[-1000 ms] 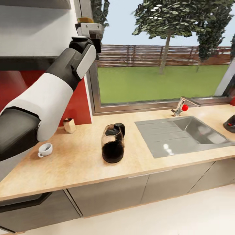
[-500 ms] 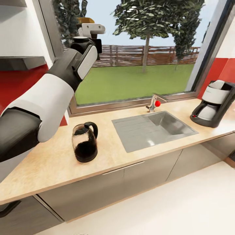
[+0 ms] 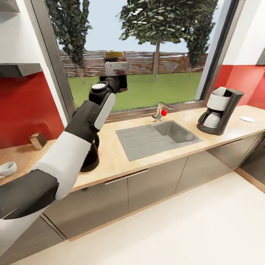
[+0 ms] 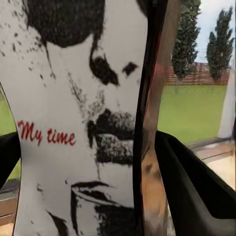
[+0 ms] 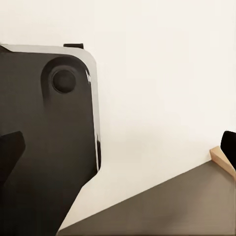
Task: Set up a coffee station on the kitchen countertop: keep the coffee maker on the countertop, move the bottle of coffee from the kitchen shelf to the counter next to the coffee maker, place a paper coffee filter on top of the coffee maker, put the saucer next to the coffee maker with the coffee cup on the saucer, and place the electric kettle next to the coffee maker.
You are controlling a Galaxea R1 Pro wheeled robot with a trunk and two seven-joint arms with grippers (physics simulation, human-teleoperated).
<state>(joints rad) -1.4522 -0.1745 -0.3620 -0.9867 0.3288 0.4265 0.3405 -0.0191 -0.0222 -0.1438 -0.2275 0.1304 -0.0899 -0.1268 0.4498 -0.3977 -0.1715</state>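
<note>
Our view has swung right; the coffee maker (image 3: 219,110) now shows, our left pincer (image 3: 116,68) gripping the coffee bottle (image 4: 78,118).

Countertop (image 3: 117,162) with kettle (image 3: 90,162), coffee maker (image 3: 220,110)

The head view looks down and forward from high up at the sink (image 3: 158,138), with the window (image 3: 140,55) behind it. The left wrist view sits very close to a white label (image 4: 73,123) and shares that window (image 4: 196,103). The right wrist view faces a pale floor (image 5: 162,88) beside a cabinet (image 5: 162,214).
</note>
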